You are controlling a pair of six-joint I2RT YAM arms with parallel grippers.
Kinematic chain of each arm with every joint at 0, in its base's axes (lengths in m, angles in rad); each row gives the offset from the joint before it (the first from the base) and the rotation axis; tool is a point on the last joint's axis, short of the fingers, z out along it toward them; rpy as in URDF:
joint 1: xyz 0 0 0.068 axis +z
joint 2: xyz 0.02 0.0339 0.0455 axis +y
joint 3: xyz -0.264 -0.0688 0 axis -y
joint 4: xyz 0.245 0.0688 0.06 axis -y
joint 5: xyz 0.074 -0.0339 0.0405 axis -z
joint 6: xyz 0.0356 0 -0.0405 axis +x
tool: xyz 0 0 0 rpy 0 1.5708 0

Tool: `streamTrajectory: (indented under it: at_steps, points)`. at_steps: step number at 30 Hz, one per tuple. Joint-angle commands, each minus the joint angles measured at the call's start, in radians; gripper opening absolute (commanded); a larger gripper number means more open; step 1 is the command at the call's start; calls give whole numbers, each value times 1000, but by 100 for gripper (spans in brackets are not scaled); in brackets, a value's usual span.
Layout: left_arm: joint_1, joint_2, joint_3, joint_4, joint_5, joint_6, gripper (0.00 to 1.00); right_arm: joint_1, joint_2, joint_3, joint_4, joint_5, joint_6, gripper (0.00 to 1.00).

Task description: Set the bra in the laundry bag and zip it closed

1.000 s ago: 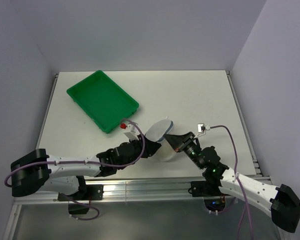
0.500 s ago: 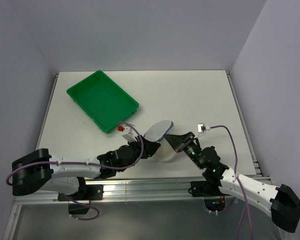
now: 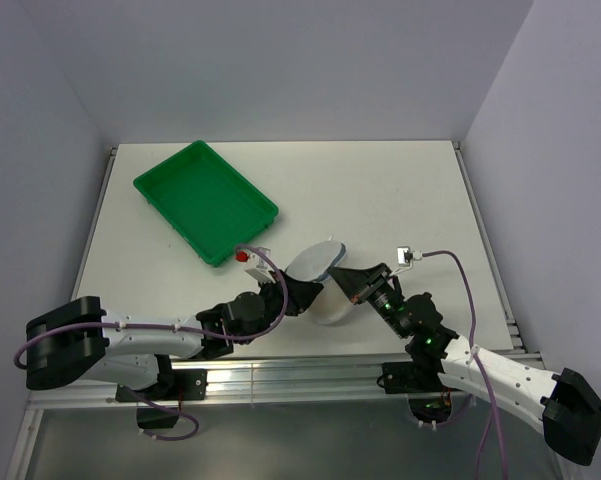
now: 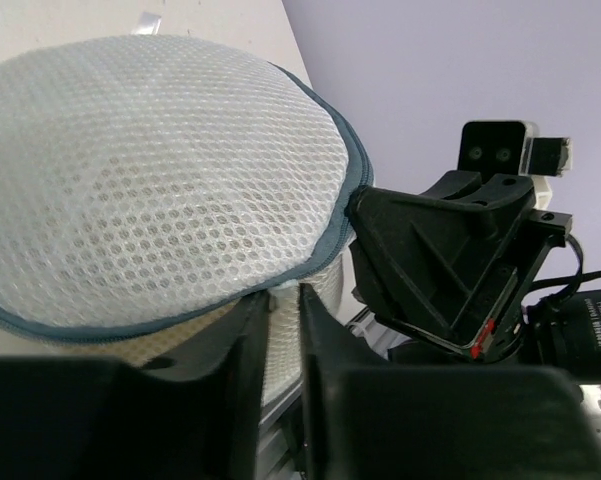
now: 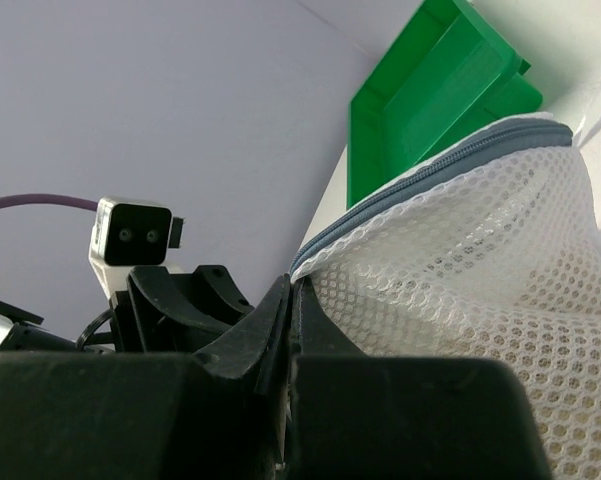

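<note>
The laundry bag, a round white mesh pouch with a dark zipper rim, sits between my two grippers near the table's front edge. In the left wrist view its domed top fills the upper left of the frame. A pale beige tint of the bra shows through the mesh below the rim. My left gripper has its fingertips nearly together on the bag's zipper rim. My right gripper is shut on the same rim, close beside the left one, jaws pressed together.
A green plastic tray lies at the back left, also visible behind the bag in the right wrist view. The table's front rail runs just below both arms. Each wrist camera sees the other gripper beside the bag.
My left gripper's jaws narrowed on the bag's rim, and it crept slightly toward the bag. The bag's top settled a little lower. The right gripper stayed put.
</note>
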Motion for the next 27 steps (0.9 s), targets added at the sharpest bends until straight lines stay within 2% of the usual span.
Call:
streamTrajectory:
  at_steps: [1, 7, 13, 16, 19, 21, 23, 27]
  points:
    - [-6, 3, 16, 61, -24, 18, 21, 5, -1, -125, 63, -17, 5, 0]
    - [-9, -12, 7, 24, -46, 1, 1, 5, -24, -122, 39, -14, 0, 0]
    - [-12, -55, -19, -49, -52, 9, 0, 2, -24, -111, 22, -10, -3, 0]
    - [-13, -102, -54, -152, -58, 7, 0, -27, -34, -96, -7, -32, -14, 0]
    - [-13, -174, -117, -264, -93, 1, 0, -88, -49, -67, -47, -127, -34, 0]
    - [-13, -224, -149, -331, -119, -16, 0, -186, -50, -47, -70, -203, -41, 0]
    - [-13, -306, -194, -429, -161, -43, 0, -286, -29, -32, -90, -335, -54, 0]
    - [-13, -460, -231, -580, -227, -74, 0, -372, 75, 59, -121, -495, -93, 0]
